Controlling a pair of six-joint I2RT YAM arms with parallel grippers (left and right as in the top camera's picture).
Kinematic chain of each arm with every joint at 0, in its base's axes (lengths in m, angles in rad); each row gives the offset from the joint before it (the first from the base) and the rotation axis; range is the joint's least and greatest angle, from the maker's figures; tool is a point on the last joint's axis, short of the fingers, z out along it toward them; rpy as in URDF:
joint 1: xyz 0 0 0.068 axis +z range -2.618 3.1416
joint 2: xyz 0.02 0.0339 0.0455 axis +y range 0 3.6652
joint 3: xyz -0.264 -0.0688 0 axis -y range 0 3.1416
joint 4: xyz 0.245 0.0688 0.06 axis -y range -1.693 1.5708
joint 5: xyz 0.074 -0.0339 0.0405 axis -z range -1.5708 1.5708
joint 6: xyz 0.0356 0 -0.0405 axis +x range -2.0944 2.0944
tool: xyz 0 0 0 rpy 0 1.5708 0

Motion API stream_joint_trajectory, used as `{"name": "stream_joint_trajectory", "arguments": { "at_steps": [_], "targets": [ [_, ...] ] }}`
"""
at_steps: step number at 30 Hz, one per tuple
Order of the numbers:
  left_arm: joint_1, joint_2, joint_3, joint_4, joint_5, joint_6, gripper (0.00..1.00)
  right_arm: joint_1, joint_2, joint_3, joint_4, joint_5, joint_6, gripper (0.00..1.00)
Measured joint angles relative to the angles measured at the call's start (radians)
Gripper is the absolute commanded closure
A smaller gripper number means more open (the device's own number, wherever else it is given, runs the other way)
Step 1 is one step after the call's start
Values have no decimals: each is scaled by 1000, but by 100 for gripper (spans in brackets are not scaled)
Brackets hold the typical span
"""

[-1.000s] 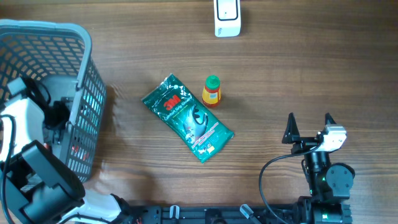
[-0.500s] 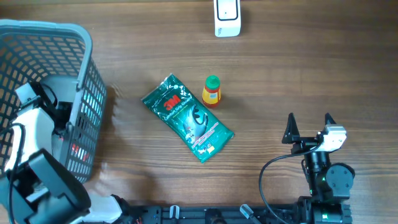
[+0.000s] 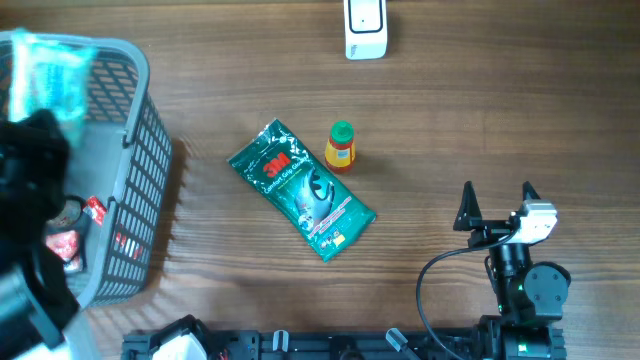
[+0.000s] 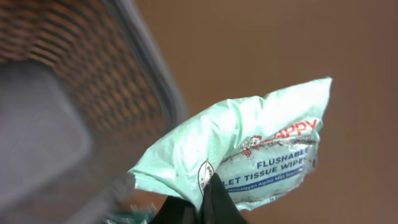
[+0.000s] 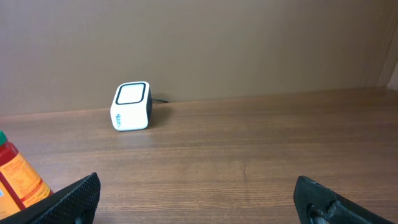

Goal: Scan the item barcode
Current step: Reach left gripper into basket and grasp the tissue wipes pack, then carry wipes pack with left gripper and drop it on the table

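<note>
At far left, my left claw (image 4: 202, 202) is clamped on one end of the wipes pack (image 4: 261, 155), held above the basket (image 3: 130, 150) with its long side running away from the fingers. The scanner (image 3: 365, 28) sits near the middle at the back of the table (image 3: 500, 110), so that's the carry I'd judge comes next. The right claw (image 3: 497, 205) is nearer the scanner, but its jaws are apart and empty.

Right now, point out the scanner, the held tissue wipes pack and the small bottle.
scanner (image 5: 129, 115), right wrist view, white side.
tissue wipes pack (image 4: 273, 155), left wrist view, printed label.
small bottle (image 3: 340, 153), overhead view, yellow body.
</note>
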Motion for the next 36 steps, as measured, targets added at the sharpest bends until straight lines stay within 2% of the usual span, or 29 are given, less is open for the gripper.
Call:
{"name": "stream_joint_trajectory", "arguments": {
  "at_steps": [4,10,14,16,17,20,23,26,31,36],
  "targets": [
    [-227,-13,0,-9,45,60,96,0,0,0,0,0,0,0],
    [-650,60,0,6,46,199,96,0,0,0,0,0,0,0],
    [-929,232,0,41,-44,235,96,0,0,0,0,0,0,0],
    [-1010,332,0,65,-98,217,96,0,0,0,0,0,0,0],
    [-1069,429,-1,82,-152,166,96,0,0,0,0,0,0,0],
    [-1131,562,-2,132,-209,55,96,0,0,0,0,0,0,0],
    [-1198,754,-2,169,-243,-140,96,0,0,0,0,0,0,0],
    [-1234,866,-2,185,-246,-260,96,0,0,0,0,0,0,0],
    [-1292,913,6,199,-304,-355,95,0,0,0,0,0,0,0],
    [-1334,943,5,186,-383,-379,96,0,0,0,0,0,0,0]
  ]
}}
